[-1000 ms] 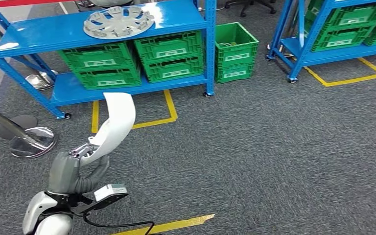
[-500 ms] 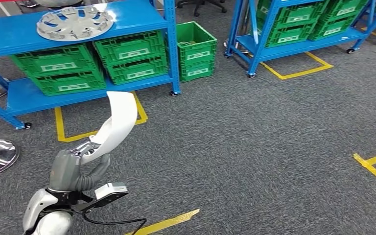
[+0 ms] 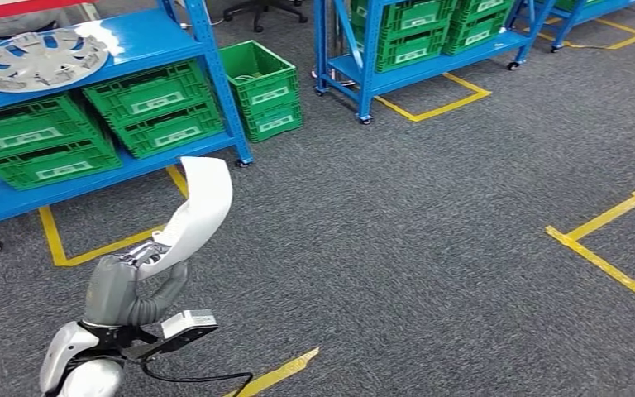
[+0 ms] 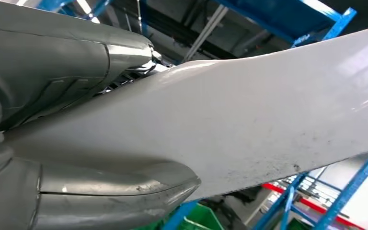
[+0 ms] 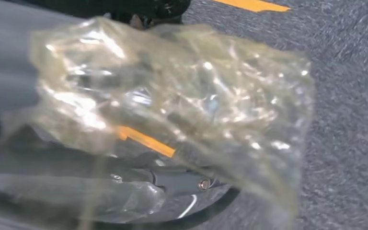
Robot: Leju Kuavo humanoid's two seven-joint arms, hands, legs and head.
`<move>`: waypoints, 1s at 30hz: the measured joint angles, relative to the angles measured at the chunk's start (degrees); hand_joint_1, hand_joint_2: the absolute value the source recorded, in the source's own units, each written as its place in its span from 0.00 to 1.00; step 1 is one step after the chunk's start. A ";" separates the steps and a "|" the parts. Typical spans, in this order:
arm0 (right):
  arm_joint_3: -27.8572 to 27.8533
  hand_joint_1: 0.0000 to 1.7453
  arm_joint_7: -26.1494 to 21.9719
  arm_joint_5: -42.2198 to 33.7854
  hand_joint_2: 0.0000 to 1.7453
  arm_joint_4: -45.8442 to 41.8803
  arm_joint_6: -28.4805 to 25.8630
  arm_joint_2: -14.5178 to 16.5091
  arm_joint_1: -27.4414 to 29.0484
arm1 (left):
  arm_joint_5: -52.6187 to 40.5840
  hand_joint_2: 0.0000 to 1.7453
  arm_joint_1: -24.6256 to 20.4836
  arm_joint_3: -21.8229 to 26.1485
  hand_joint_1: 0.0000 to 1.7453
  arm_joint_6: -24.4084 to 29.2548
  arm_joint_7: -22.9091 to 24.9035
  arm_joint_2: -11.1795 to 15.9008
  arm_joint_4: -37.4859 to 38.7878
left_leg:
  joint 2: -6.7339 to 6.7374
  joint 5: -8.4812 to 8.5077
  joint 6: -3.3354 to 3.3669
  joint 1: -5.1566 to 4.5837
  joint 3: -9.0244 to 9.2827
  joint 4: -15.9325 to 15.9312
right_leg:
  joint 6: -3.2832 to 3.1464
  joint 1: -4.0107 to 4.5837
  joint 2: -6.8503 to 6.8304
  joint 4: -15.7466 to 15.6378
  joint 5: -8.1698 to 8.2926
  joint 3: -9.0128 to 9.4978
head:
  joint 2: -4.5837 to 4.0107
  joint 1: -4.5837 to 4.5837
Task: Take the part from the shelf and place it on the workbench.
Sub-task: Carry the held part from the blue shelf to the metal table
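My left hand (image 3: 128, 285) pinches the white part (image 3: 194, 211) by one end; a jolt could lever it loose.

Camera view swung right past shelf (image 3: 91, 66).

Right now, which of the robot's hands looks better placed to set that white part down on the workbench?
The left hand, most likely: it already grips the white part. The right hand is wrapped in a clear bag.
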 joint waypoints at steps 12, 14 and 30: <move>-0.17 0.00 -0.02 0.35 0.00 0.00 0.00 0.01 0.32 | -0.19 1.00 0.16 0.04 1.00 -0.03 0.00 0.28 0.09 | -2.36 7.91 1.64 0.97 7.12 -15.36 | 3.65 -0.88 2.43 4.33 -0.98 -4.84 | 0.00 0.20; -0.16 0.00 -0.02 0.45 0.00 0.00 0.03 0.01 0.04 | -0.20 1.00 0.32 0.05 1.00 -0.04 0.00 0.29 0.10 | -0.58 8.15 2.16 0.42 6.69 -15.34 | 3.63 -0.69 -0.26 12.10 -5.50 -8.14 | 0.00 0.47; -1.09 0.00 -0.20 2.57 0.00 0.00 0.16 0.05 -0.17 | 0.98 1.00 0.31 0.13 1.00 -1.14 0.00 0.45 0.23 | 0.08 0.18 -0.20 -0.23 1.05 -1.38 | -0.53 0.42 -0.83 -0.22 -0.87 1.12 | 0.00 -0.04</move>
